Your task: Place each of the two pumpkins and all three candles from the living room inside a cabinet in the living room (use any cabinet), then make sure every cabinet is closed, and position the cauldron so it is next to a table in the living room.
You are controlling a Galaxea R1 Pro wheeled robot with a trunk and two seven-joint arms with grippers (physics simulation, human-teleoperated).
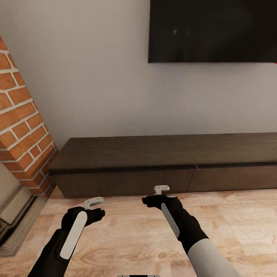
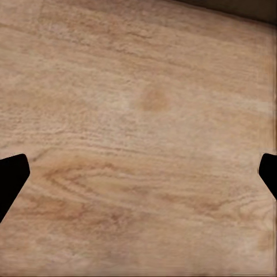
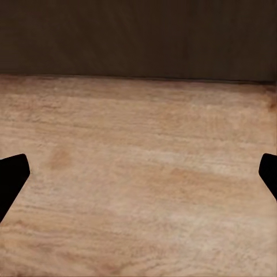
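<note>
Cabinet is straight ahead of me, a long, low, dark-brown unit against the grey wall, its flat drawer fronts all flush and shut. No pumpkins, candles or cauldron sit on its top or on the floor before it.

Going left to right: a brick fireplace column stands at the cabinet's left end, touching or just beside its corner. My left gripper hovers over the wooden floor near the cabinet's left front, fingers spread wide and holding nothing; its wrist camera looks down on bare planks. My right gripper hangs just before the left drawer front, near the seam between the two fronts, also spread open and empty, with the cabinet's dark face close ahead. A black television hangs on the wall above the cabinet's right part.

My worry is the handleless fronts: I judge that a finger aimed poorly at an edge could slip off, or push the drawer tighter shut. Driving the base closer could knock the right gripper into the wood.
</note>
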